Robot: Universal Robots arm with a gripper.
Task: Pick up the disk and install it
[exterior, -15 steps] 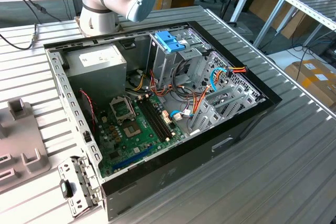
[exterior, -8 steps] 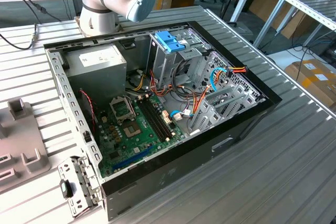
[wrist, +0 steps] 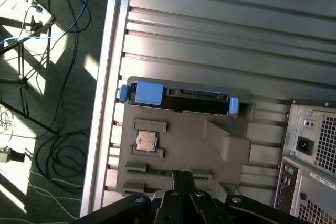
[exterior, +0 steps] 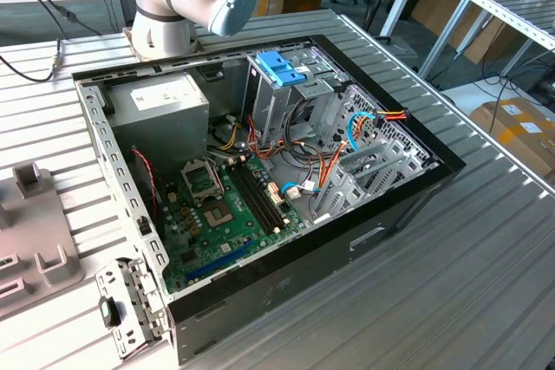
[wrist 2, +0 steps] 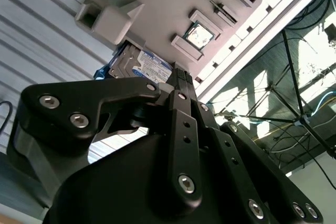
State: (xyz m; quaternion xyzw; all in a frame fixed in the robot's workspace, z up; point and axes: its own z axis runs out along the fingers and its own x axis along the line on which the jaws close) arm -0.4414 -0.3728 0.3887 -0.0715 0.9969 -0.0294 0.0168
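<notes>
Approach step: gripper (wrist: 182,176), jaws together & empty, is hovering over grey fixture (wrist: 205,148), short of disk (wrist: 194,102). Pickup prob. needs jaws opened, centred over disk.

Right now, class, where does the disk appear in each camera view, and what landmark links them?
First wrist view: the disk lies along the edge of the grey tray.
Second wrist view: the disk peeks out at the edge of that tray.
Exterior view: the shared landmark, the grey tray, sits at the exterior view's left.
</notes>
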